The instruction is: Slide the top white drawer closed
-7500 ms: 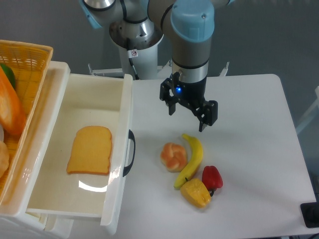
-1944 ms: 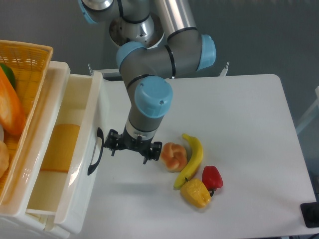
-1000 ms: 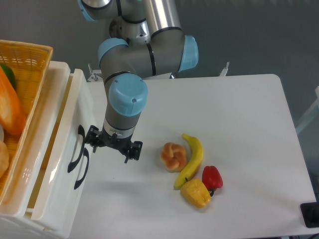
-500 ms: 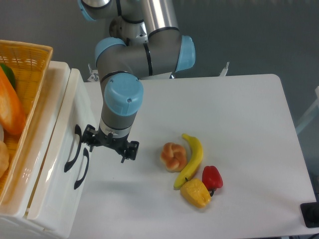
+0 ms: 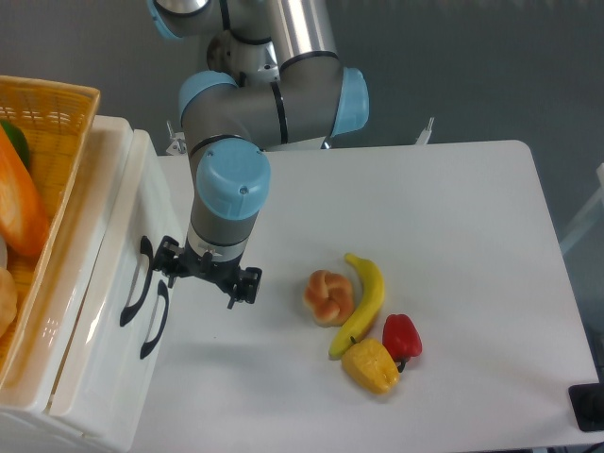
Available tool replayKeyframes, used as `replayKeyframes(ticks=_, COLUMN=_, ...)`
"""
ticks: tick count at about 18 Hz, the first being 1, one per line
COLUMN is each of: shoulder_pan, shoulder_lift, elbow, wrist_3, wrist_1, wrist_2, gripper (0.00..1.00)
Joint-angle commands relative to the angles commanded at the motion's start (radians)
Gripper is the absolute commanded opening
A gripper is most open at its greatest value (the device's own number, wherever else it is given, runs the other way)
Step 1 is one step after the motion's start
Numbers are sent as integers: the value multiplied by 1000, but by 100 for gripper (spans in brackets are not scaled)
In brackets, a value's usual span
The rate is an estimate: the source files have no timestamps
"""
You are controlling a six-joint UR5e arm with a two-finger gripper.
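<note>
Obscured and cropped items

Orange wicker basket (image 5: 57, 123) cut off at left edge; its contents only partly visible. Gripper (image 5: 206, 274) fingertip gap discernible beneath the wrist.

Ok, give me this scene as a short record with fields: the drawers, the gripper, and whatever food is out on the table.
top white drawer: pushed in, front about flush with the cabinet, black handle facing the table
lower white drawer: shut, black handle showing
gripper: just right of the top drawer's handle, jaws spread, holding nothing
orange wicker basket: on top of the cabinet
table: white
bread roll: on the table, beside the banana
banana: between roll and peppers
red pepper: right of the banana
yellow pepper: nearest the front edge
</note>
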Motion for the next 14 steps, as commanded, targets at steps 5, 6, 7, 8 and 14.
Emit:
replayKeyframes(ticks=5, shoulder_pan=0, shoulder_lift=0, elbow=0, wrist_3=-2, wrist_1=0, wrist_2=-6, gripper=100)
replayKeyframes(ticks=6, shoulder_pan=0, shoulder_lift=0, elbow=-2, wrist_3=-2, wrist_1=0, wrist_2=-9, gripper=100)
replayKeyframes(ticks=7, shoulder_pan=0, shoulder_lift=-2, elbow=0, wrist_3=-2, wrist_1=0, wrist_2=-9, gripper=100)
replayKeyframes(ticks=8, shoulder_pan=0, shoulder_lift=0, elbow=0, wrist_3=-2, wrist_1=0, wrist_2=-9, gripper=100)
replayKeyframes(ticks=14, shoulder_pan=0, shoulder_lift=0, elbow=-2, wrist_3=-2, wrist_1=0, wrist_2=-9, gripper=100)
